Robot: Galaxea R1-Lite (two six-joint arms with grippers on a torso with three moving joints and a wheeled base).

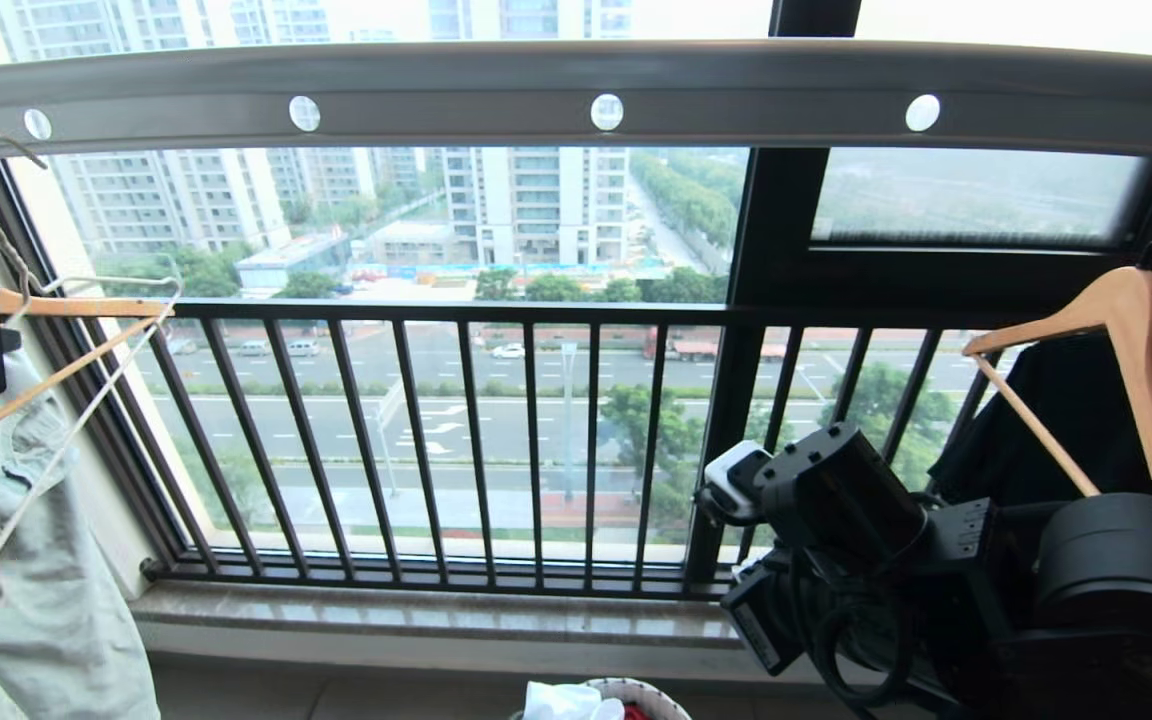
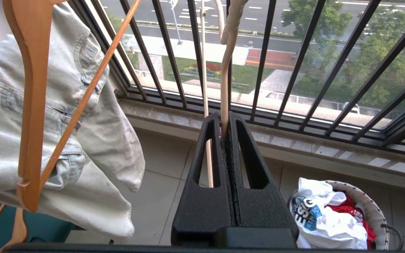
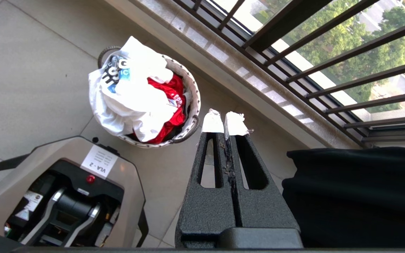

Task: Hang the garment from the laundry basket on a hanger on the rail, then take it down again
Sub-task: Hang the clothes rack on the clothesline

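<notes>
The white T-shirt garment [image 2: 329, 218] lies crumpled in the round woven laundry basket [image 2: 367, 203] on the floor, its blue print showing. The garment [image 3: 128, 98] and the laundry basket [image 3: 193, 102] also show from above in the right wrist view. My left gripper [image 2: 224, 130] is shut on the cream wire hanger [image 2: 225, 88], which runs up past the window bars. That hanger [image 1: 86, 425] shows at the far left of the head view, below the rail [image 1: 456, 105] with its round holes. My right gripper [image 3: 225, 123] is shut and empty, pointing down beside the basket.
A wooden hanger [image 2: 30, 105] carries a pale denim garment [image 1: 46, 560] at the left. Another wooden hanger [image 1: 1136, 370] holds a black garment [image 3: 357, 196] at the right. The black window railing [image 1: 536, 440] and stone sill lie ahead. Red cloth [image 3: 167, 91] sits in the basket; my base [image 3: 65, 196] stands near it.
</notes>
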